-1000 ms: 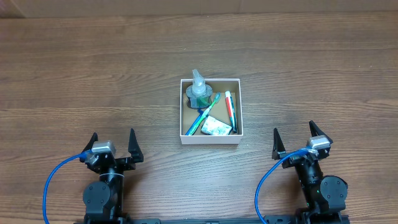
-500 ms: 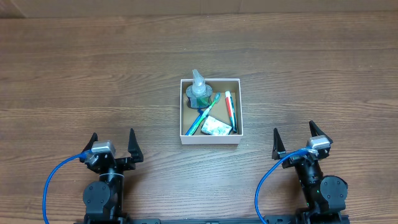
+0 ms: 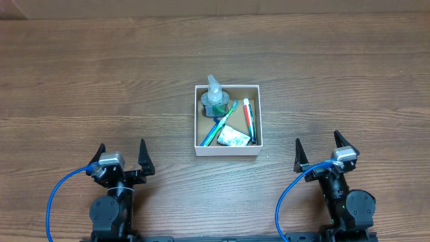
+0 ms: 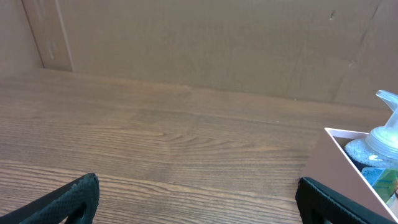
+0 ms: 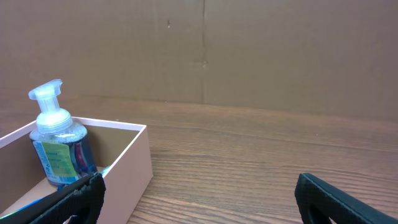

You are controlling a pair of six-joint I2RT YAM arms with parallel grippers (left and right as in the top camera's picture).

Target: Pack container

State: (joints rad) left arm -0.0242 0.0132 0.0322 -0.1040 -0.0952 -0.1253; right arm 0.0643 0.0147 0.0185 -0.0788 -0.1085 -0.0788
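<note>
Gaping wide, left pincer [image 3: 122, 146] and right pincer [image 3: 318, 139] rest apart from the container [image 3: 227, 151]; bottle [image 3: 215, 101] label seems illegible.

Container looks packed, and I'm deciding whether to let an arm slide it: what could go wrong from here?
1. The pump bottle stands upright, well above the walls of the container; a shove or a low arm pass could topple it.
2. The toothbrush and packet lie loose inside, so a jerk might shift them.
</note>
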